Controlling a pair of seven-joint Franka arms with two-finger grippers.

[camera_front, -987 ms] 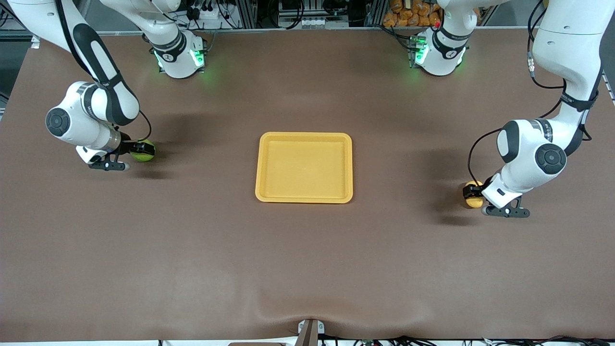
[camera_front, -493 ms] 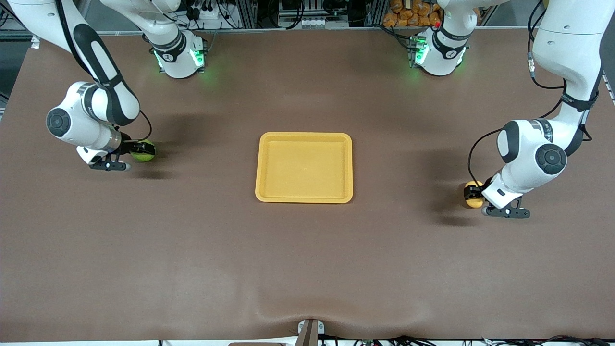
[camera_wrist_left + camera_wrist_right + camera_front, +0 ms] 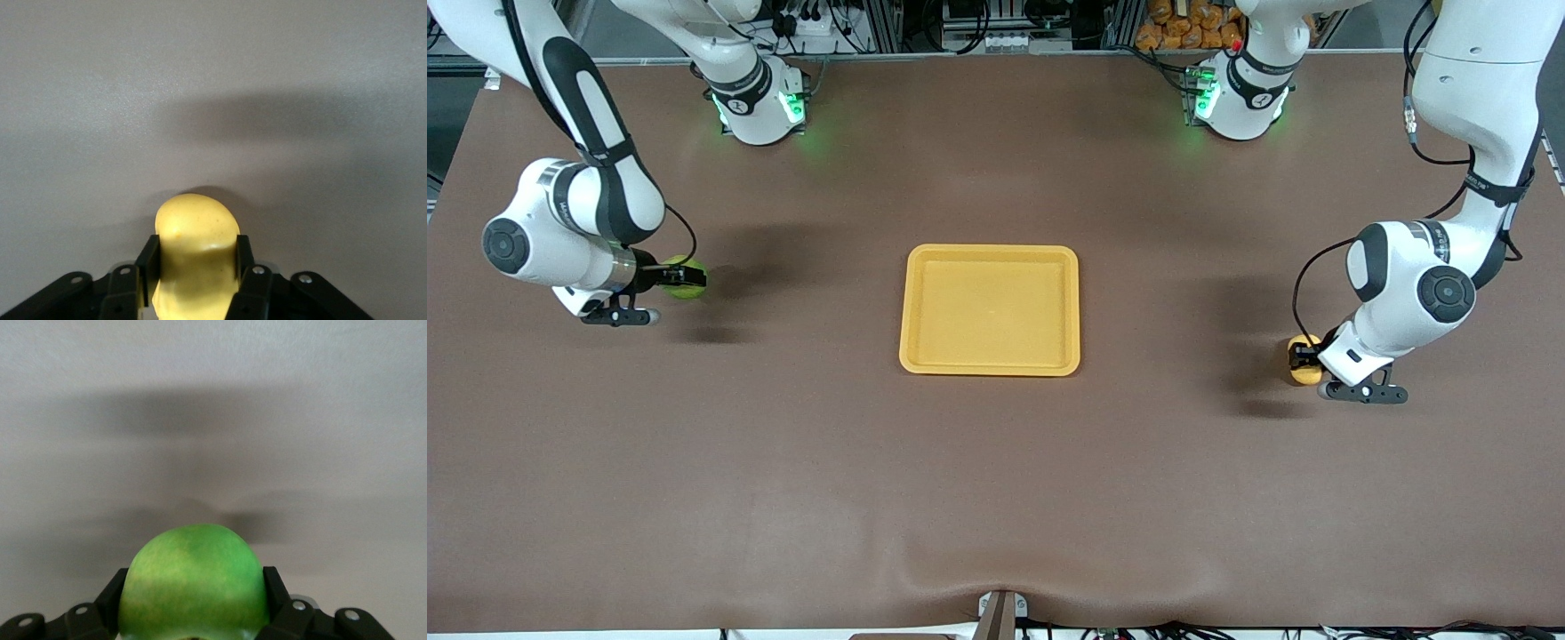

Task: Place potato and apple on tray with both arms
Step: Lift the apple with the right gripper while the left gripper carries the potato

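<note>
The green apple is clamped between the fingers of my right gripper, which is shut on it just above the table toward the right arm's end. The yellow potato rests on the table toward the left arm's end. My left gripper is shut on it, a finger pressed against each side. The yellow-orange tray lies at the table's middle with nothing in it, between the two grippers and well apart from both.
The brown table cover is bare around the tray, with a wrinkle at the edge nearest the front camera. The arms' bases glow green along the edge farthest from that camera.
My left gripper has closed its fingers onto the potato. My right gripper has risen slightly with the apple and shifted a little toward the right arm's end of the table.
</note>
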